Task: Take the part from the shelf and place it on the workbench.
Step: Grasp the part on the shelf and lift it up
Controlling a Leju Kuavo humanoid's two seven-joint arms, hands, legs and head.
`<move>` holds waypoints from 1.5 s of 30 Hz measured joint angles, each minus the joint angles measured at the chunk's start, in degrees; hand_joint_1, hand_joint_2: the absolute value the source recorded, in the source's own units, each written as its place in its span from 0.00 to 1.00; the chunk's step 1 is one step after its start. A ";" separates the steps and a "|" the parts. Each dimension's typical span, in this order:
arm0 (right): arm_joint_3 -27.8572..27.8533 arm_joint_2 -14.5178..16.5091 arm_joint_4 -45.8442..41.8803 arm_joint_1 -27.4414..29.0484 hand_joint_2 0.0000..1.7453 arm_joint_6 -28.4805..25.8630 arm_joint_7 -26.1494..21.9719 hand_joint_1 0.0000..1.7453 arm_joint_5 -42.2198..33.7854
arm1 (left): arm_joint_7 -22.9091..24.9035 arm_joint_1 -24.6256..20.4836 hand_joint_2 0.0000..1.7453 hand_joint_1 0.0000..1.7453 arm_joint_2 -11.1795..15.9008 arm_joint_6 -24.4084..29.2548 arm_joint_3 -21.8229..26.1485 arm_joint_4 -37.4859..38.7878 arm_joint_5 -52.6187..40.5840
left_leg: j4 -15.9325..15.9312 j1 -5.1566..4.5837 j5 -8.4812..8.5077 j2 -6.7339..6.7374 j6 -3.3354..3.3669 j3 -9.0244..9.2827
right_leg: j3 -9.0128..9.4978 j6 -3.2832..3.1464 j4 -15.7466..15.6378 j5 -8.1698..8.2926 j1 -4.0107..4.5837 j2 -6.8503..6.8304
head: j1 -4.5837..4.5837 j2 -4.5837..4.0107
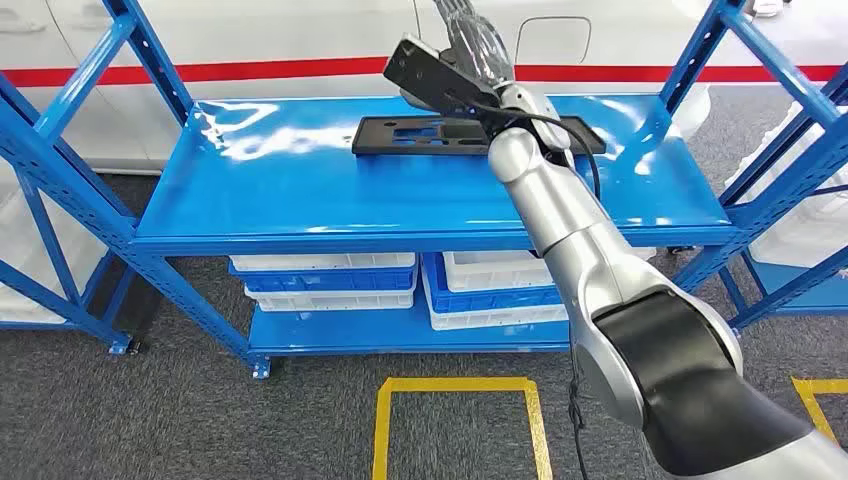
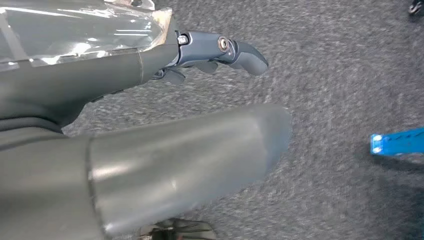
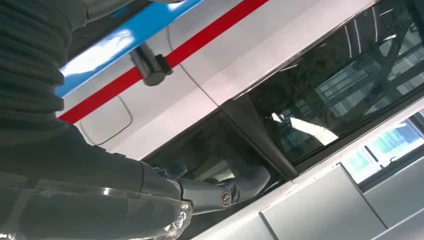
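Note:
The part (image 1: 425, 134) is a flat black plate with cut-outs, lying toward the back of the blue shelf's top board (image 1: 300, 190). My right arm reaches up from the lower right, and its wrist and forearm cover the part right of its middle. My right hand (image 1: 470, 42) is raised above the part's far side with its fingers (image 3: 220, 189) stretched out and nothing in them; it is clear of the part. My left hand (image 2: 220, 52) hangs over grey carpet, fingers apart, holding nothing.
White and blue bins (image 1: 330, 280) are stacked on the shelf's lower board. More blue racks stand at the left (image 1: 40, 180) and right (image 1: 790, 130). A white panel with a red stripe (image 1: 260, 72) runs behind the shelf. Yellow floor marking (image 1: 460, 385) lies in front.

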 joint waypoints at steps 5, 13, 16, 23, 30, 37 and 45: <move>0.18 0.19 1.41 -0.62 1.00 -0.24 -1.14 0.00 -0.46 | 0.01 -0.08 0.00 0.00 0.05 0.02 0.23 0.02 0.34 | -0.73 0.02 -1.89 -0.28 0.97 2.85 | -10.41 -0.30 14.69 -2.25 0.00 -0.11 | 0.03 0.00; 0.33 0.33 4.73 -0.58 1.00 -0.84 -2.64 0.00 -1.11 | 0.09 0.22 0.00 0.00 0.00 -0.10 0.81 0.24 0.32 | -0.43 -0.24 -7.37 -1.33 -0.06 8.66 | -12.91 1.98 0.85 6.87 -0.23 -0.68 | -0.01 0.00; 0.40 0.75 5.52 -1.26 1.00 -1.13 -3.15 0.00 -1.39 | 0.12 0.17 0.00 0.00 0.09 -0.15 0.86 0.31 0.20 | 1.47 -0.36 -8.46 -1.31 -0.84 9.07 | -11.13 -0.31 -0.62 9.74 -0.41 -0.72 | -0.07 0.00; 0.43 1.46 6.81 -2.81 1.00 -2.08 -3.67 0.00 -1.62 | 0.34 0.00 0.00 0.00 0.06 -0.30 0.85 0.32 -1.11 | 17.56 0.96 -13.30 -0.52 -3.02 -3.38 | -7.35 -2.29 -0.82 7.00 -0.93 -0.40 | -0.10 0.00; 0.43 1.23 7.88 -3.17 1.00 -2.33 -3.65 0.00 -1.95 | 0.92 -0.30 0.00 0.00 -0.07 -0.25 0.85 0.37 -1.60 | 0.89 1.30 -2.06 -0.07 -2.77 1.38 | -4.73 -0.50 -0.60 3.92 -0.62 -0.08 | -0.01 0.00; 0.40 0.77 8.53 -3.47 1.00 -2.55 -4.35 0.00 -2.51 | 1.53 -0.73 0.00 0.00 -0.18 -0.08 0.85 0.40 -1.91 | 0.93 0.49 -1.52 -0.60 -2.17 1.56 | -4.21 -0.87 -1.21 3.53 -0.60 -0.37 | 0.07 0.00; 0.63 0.33 9.05 -3.29 1.00 -3.07 -5.29 0.00 -1.17 | 1.75 -0.85 0.00 0.00 -0.31 0.00 0.85 0.44 -1.96 | 0.94 0.33 -1.79 -0.71 -1.52 1.57 | -4.42 0.52 -1.63 3.53 -0.79 -0.44 | 0.07 0.00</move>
